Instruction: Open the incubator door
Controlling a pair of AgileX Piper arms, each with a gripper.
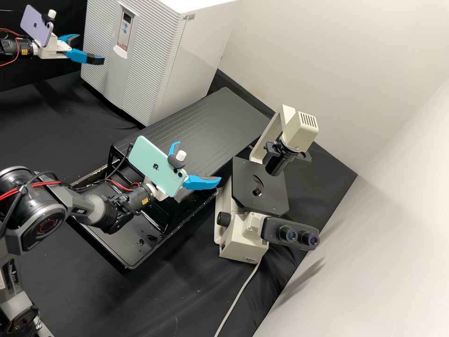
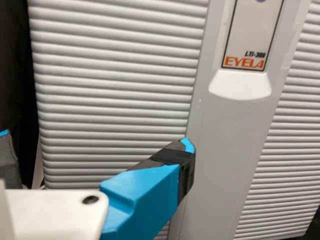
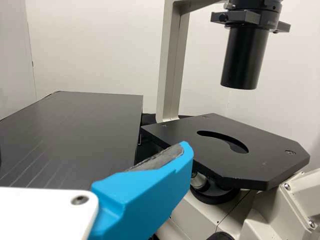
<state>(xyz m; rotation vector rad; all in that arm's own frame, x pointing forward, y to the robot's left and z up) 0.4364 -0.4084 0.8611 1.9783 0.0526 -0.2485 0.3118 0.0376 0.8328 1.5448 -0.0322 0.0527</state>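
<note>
From my end, leftmost in the high view, I have the left gripper (image 1: 90, 48) in front of the incubator (image 1: 128, 61), its fingers spread wide with nothing between them; I can't tell whether one tip touches the ribbed front. The incubator stands at the back of the bench, door (image 1: 147, 70) closed, control panel (image 1: 125, 29) facing out. Farther right, the right gripper (image 1: 198, 162) is open wide too and empty, over the black slatted board (image 1: 213, 114). Just beside the board, my cream microscope (image 1: 241, 234) stands rightmost.
</note>
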